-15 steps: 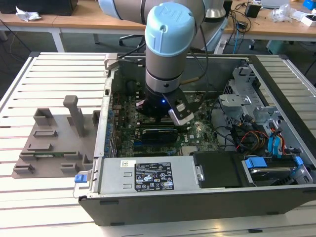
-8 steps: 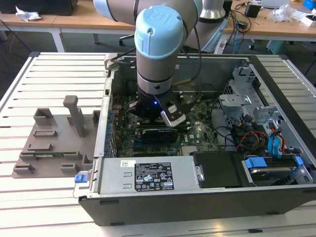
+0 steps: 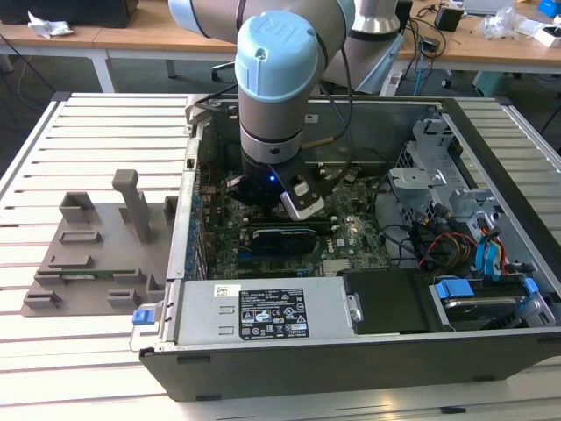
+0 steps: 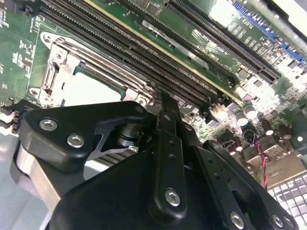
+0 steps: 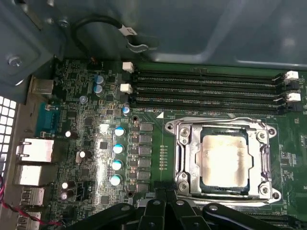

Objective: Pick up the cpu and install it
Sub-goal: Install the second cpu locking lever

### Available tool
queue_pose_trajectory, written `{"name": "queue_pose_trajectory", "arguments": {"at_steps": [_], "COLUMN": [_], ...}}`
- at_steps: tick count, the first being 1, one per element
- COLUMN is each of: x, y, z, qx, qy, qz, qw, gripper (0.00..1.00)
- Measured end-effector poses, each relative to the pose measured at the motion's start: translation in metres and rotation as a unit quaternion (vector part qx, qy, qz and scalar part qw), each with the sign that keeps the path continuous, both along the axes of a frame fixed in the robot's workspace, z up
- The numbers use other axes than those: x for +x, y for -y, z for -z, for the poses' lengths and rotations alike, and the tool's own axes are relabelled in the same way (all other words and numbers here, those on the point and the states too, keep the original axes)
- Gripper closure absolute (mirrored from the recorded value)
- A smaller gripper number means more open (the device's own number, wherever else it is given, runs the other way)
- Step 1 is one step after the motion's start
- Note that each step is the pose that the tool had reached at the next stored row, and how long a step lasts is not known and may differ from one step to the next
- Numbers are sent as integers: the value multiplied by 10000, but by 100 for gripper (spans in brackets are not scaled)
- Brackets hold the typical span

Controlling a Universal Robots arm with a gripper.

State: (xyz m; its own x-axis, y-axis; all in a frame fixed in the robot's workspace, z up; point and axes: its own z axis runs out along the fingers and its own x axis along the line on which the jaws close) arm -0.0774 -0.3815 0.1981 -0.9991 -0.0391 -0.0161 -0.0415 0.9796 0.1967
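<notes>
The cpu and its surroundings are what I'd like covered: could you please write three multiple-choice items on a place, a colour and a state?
1. Where does the cpu lie?
A. In the socket frame on the motherboard
B. On the grey fixture
C. Between the hand's fingers

2. What colour is the arm's joint cap?
A. Red
B. Light blue
C. Yellow

3. How are the memory slots beside the socket?
A. All filled
B. Empty
C. Covered by a cable

Answers: 1 A, both wrist views show its pale lid inside the frame. 2 B, seen in the exterior view. 3 B, the first wrist view shows bare dark slots.
</notes>
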Motion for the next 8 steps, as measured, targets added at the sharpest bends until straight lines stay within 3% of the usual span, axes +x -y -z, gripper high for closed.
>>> {"name": "queue_pose_trajectory", "arguments": {"at_steps": [4, 8], "x": [-1, -1], "y": [0, 26], "z": [4, 4], "qx": [1, -5], "qy": [1, 1], "qz": [1, 1], "qw": [10000, 10000], "gripper": [89, 89]}}
